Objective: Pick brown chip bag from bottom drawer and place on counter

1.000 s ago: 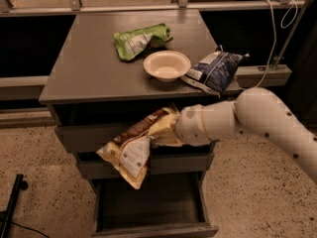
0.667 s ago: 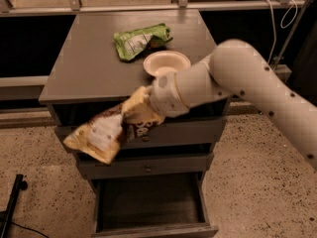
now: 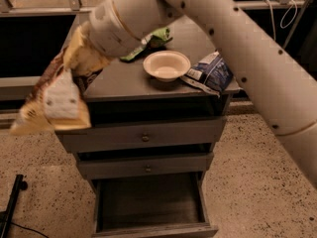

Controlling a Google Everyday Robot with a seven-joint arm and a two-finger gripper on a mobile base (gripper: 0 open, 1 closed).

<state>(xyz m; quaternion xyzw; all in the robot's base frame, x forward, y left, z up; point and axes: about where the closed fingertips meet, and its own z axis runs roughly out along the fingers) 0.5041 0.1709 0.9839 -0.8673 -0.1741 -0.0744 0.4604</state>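
The brown chip bag (image 3: 55, 95) hangs crinkled from my gripper (image 3: 85, 51), with its white label panel facing the camera, at the counter's left edge and level with it. The gripper is shut on the bag's top end, above the left part of the counter (image 3: 124, 81). My white arm crosses the frame from the right. The bottom drawer (image 3: 148, 202) stands pulled open below, its dark inside showing nothing in it.
On the counter lie a green bag (image 3: 151, 41) at the back, a white bowl (image 3: 166, 65) in the middle and a dark blue bag (image 3: 208, 73) at the right. Two upper drawers with round knobs (image 3: 145, 138) are closed. Speckled floor surrounds the cabinet.
The gripper has lifted the brown chip bag from in front of the drawers up and to the left, to the counter's left edge. The arm now fills the upper frame.
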